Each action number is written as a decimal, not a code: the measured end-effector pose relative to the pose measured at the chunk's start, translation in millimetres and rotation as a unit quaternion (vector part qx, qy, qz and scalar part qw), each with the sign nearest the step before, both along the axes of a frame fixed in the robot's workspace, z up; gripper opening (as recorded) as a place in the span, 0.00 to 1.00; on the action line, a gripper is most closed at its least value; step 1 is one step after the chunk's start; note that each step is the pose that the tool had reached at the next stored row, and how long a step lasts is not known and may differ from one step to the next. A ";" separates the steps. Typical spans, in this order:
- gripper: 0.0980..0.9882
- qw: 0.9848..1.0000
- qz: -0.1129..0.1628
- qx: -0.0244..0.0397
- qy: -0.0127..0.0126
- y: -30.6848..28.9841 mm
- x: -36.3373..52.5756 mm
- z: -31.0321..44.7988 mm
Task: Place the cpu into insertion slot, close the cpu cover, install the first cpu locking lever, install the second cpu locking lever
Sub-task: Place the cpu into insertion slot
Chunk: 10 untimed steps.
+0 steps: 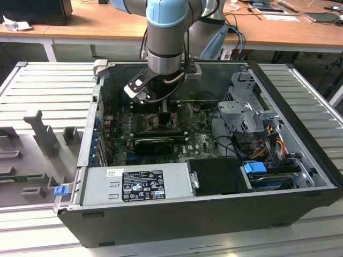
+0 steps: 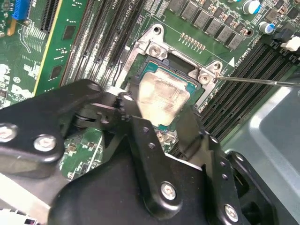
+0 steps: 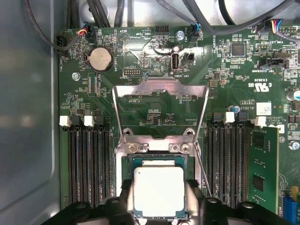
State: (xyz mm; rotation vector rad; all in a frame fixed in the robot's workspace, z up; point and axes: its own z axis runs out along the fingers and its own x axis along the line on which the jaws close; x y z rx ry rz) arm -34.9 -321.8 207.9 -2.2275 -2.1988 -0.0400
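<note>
The cpu [image 3: 158,190] [image 2: 161,96], a pale silver square, lies in the insertion slot [image 3: 158,161] [image 2: 180,63] on the green board. My gripper [image 3: 158,208] [image 2: 159,123] is down over it, with one black finger [image 3: 124,196] [image 2: 132,108] against one side and the other finger [image 3: 193,196] [image 2: 190,129] against the opposite side. The cpu cover [image 3: 161,87] stands swung open, lying back away from the slot. A thin locking lever [image 2: 262,81] [image 3: 200,169] sticks out beside the slot. In the exterior view the gripper [image 1: 162,113] reaches deep into the open computer case.
Memory slots [image 3: 86,164] [image 3: 229,159] flank the socket on both sides. A long black card [image 1: 155,142] lies just in front of the gripper in the exterior view. The power supply [image 1: 136,182], drive cage [image 1: 246,110] and loose cables [image 1: 265,144] crowd the case.
</note>
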 end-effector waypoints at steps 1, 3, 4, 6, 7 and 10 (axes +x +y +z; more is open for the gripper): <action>0.48 1.000 0.000 -0.001 0.000 0.0 0.0 0.6; 0.34 1.000 0.000 -0.005 0.000 0.0 0.0 2.9; 0.27 1.000 0.000 -0.007 0.000 0.0 0.0 3.9; 0.14 1.000 0.000 -0.008 0.000 0.0 0.0 5.1; 0.07 1.000 0.000 -0.009 0.000 0.0 0.0 6.3; 0.01 1.000 0.000 -0.010 0.000 0.0 0.0 8.7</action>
